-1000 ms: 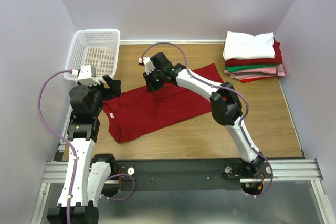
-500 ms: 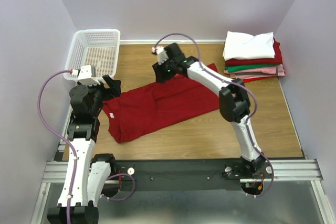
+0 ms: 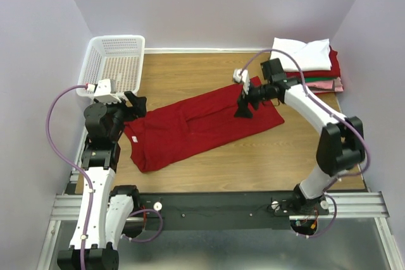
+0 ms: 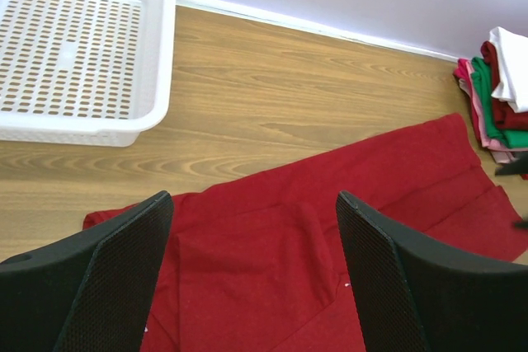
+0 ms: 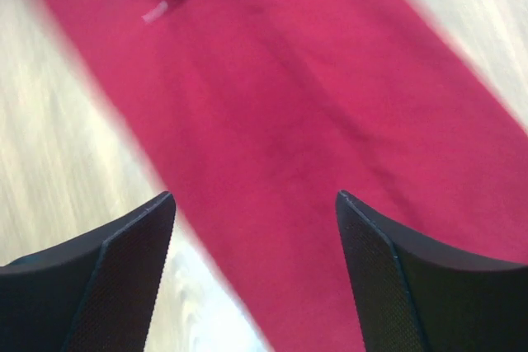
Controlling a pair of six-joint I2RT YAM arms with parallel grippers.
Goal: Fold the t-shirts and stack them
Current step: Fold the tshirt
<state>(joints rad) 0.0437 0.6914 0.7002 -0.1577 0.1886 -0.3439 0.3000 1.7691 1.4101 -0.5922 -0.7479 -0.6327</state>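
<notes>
Since a second ago the right arm has swung from the upper middle of the frame over to the right, and its fingers, then pinched shut, now stand spread with nothing between them, hovering over the right end of the large plain dark red cloth t-shirt. That shirt's right part, earlier partly hidden under the arm, still lies flat, so the shirt stretches as a long slanted band across the middle of the wooden worktop. At the centre left, the left arm's fingers are unmoved, spread wide and empty above the shirt's left end. At the upper right sits the stack of folded shirts, white on top, then dark red, green and pink. A white plastic mesh basket stands at the upper left.
</notes>
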